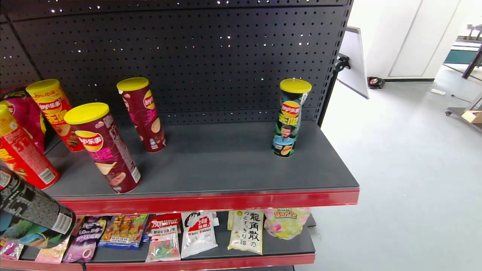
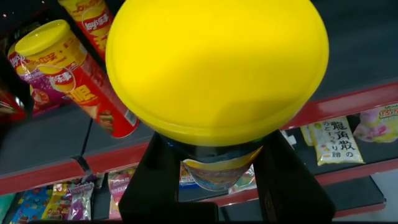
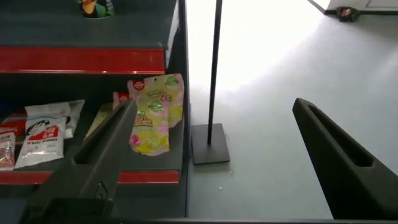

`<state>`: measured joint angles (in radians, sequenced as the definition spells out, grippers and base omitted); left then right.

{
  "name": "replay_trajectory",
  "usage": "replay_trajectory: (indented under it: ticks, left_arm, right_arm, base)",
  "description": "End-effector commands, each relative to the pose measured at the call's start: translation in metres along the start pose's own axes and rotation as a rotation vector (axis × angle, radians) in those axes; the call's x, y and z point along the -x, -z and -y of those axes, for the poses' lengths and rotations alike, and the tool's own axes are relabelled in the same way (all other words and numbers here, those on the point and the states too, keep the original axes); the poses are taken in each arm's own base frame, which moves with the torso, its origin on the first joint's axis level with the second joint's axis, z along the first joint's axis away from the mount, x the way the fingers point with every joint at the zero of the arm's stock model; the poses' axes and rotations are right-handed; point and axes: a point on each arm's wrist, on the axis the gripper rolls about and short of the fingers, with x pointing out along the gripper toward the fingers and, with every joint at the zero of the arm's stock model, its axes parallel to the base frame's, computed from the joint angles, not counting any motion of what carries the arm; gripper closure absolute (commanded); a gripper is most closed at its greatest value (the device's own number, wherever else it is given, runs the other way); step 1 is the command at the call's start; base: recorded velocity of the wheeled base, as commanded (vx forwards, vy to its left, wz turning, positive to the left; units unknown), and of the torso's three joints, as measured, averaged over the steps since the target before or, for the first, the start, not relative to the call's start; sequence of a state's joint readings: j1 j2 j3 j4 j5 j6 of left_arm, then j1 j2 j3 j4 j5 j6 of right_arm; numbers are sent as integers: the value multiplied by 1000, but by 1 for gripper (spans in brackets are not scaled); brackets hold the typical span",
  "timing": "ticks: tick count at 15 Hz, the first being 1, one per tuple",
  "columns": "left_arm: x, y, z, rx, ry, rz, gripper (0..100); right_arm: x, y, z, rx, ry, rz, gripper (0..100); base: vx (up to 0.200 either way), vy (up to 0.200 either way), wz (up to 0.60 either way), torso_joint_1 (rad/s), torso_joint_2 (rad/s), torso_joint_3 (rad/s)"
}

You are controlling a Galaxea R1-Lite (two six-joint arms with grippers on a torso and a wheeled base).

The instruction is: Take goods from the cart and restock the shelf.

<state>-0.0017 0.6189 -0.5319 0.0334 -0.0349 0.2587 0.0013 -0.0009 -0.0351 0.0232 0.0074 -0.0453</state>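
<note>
Shelf deck crowded at frame left: left gripper, pinching black chip can, could topple maroon can near front edge; right gripper spread wide, empty.

Black can: left part cut off by the picture edge; body mostly hidden behind its yellow lid. Green can: upper part cropped off.
</note>
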Motion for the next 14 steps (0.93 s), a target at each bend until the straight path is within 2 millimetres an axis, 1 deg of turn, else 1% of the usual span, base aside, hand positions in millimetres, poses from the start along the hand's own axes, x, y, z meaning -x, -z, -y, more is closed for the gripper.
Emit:
replay_trajectory:
  ticks: [1, 4, 6, 7, 8, 9, 10, 11, 12, 13, 14]
  left_arm:
    - [2, 0, 0, -7, 0, 6, 100]
    - [9, 0, 1, -26, 15, 38, 100]
    - [16, 6, 3, -44, 22, 28, 100]
    - [21, 7, 4, -38, 60, 43, 100]
    - [24, 8, 5, -21, 75, 45, 100]
    - [25, 5, 5, 28, 110, 53, 100]
    - [24, 1, 5, 85, 162, 56, 100]
    - [18, -4, 4, 139, 183, 39, 100]
    - [15, -9, 2, 184, 186, 31, 100]
    - [6, -16, 1, 233, 194, 7, 100]
    - [-2, -17, 2, 249, 226, -13, 100]
  right_arm:
    - [0, 0, 0, 1, -1, 0, 0]
    - [0, 0, 0, 10, -1, 0, 0]
    - [1, -2, 0, 18, -3, 4, 0]
    - [0, -16, 1, 10, -25, 5, 0]
    - [-7, -42, 2, -26, -41, -24, 0]
    - [-19, -74, 3, -97, -52, -57, 0]
    - [-31, -91, 3, -96, -71, -88, 0]
    - [-42, -102, 2, -81, -148, -121, 0]
    - [-53, -110, 1, -67, -190, -150, 0]
    - [-69, -116, 0, -61, -207, -193, 0]
    - [-86, -119, -3, -61, -247, -208, 0]
  base:
    - [0, -200, 0, -2, -2, -2]
    - [0, 0, 0, 0, 0, 0]
    - [0, 0, 0, 0, 0, 0]
    - [0, 0, 0, 0, 0, 0]
    - [0, 0, 0, 0, 0, 0]
    - [0, 0, 0, 0, 0, 0]
    - [0, 0, 0, 0, 0, 0]
    - [0, 0, 0, 0, 0, 0]
    - [0, 0, 0, 0, 0, 0]
    - [0, 0, 0, 0, 0, 0]
    - [0, 0, 0, 0, 0, 0]
